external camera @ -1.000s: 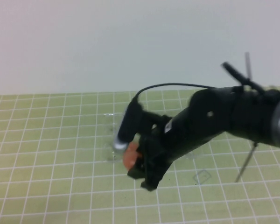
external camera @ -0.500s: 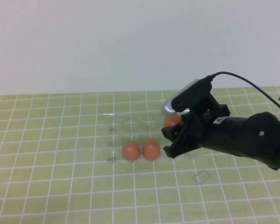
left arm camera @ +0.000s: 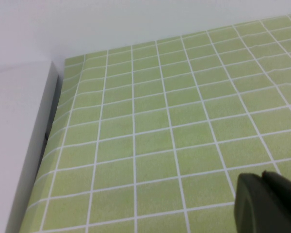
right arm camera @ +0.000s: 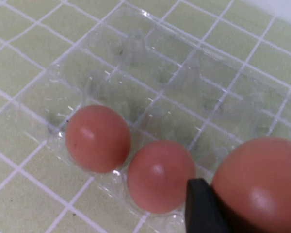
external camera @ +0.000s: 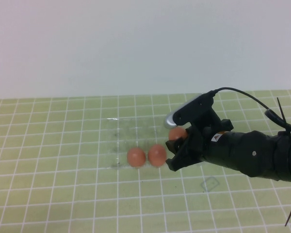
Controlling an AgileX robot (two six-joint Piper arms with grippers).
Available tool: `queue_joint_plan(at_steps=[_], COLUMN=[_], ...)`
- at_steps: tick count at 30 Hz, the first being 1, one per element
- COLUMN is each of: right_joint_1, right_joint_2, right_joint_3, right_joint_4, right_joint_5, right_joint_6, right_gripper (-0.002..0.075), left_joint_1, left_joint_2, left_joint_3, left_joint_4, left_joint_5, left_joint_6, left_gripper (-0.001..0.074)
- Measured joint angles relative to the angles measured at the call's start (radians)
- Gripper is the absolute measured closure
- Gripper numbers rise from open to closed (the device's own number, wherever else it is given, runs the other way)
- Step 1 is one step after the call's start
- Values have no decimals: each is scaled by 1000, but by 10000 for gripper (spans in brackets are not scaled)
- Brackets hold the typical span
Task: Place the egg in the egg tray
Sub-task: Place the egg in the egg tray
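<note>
The clear egg tray (external camera: pixel 117 127) lies mid-table. Two reddish-brown eggs sit side by side in its front row (external camera: pixel 136 157) (external camera: pixel 157 155). My right gripper (external camera: pixel 180 145) is shut on a third egg (external camera: pixel 177 133) and holds it just above the right part of the tray. In the right wrist view the held egg (right arm camera: pixel 257 184) sits against one black finger (right arm camera: pixel 203 208), with both seated eggs (right arm camera: pixel 98 138) (right arm camera: pixel 160 175) and empty cups of the tray (right arm camera: pixel 150 63) below. My left gripper (left arm camera: pixel 265 174) shows only in the left wrist view, shut and empty over bare mat.
The green gridded mat (external camera: pixel 48 145) covers the table, with a white wall behind. A small clear square (external camera: pixel 209 184) lies on the mat in front of the tray. A white ledge (left arm camera: pixel 19 145) borders the mat beside the left gripper.
My right arm swung from over the tray's front left to its right side. Two eggs now show in the front row. The held egg has dropped slightly in the last half second.
</note>
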Motion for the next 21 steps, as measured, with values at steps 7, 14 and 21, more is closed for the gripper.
queue_joint_plan(at_steps=[7, 14, 21], right_joint_1=[0, 0, 0], right_joint_2=[0, 0, -12], right_joint_3=[0, 0, 0], right_joint_4=[-37, -71, -105], right_joint_5=[0, 0, -27], right_joint_6=[2, 8, -89], right_gripper=[354, 354, 354], left_joint_1=[0, 0, 0], left_joint_2=[0, 0, 0], left_joint_3=[0, 0, 0], left_joint_4=[0, 0, 0], left_joint_5=[0, 0, 0], left_joint_6=[0, 0, 0], left_gripper=[735, 735, 735])
